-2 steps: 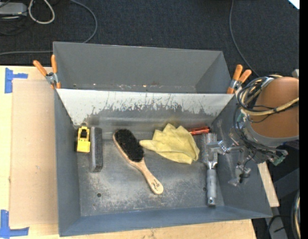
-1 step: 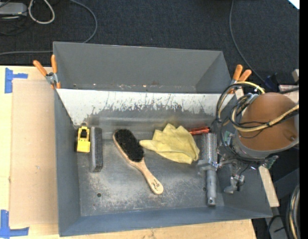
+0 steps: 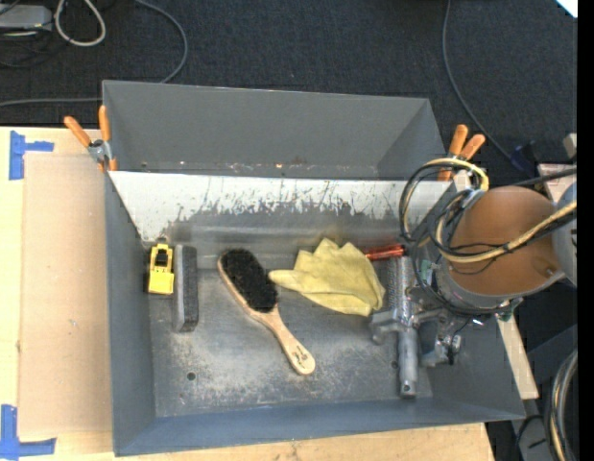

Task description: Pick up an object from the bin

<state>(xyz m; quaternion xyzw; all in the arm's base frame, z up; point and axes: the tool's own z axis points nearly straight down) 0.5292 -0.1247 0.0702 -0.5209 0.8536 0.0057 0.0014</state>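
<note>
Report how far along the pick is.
Done: the gripper is down inside the grey metal bin, near the view's right side. In hand: nothing lifted; the crumpled yellow cloth beside it, the wooden hairbrush with black bristles and the small yellow tape measure all lie on the floor. Left: grasp one thing and raise it out.

Five things lie in the bin: one yellow tape measure and one grey bar by the left wall, one wooden hairbrush mid-floor, one yellow cloth, and one red-tipped item, possibly a tool, half hidden near the right wall
</note>
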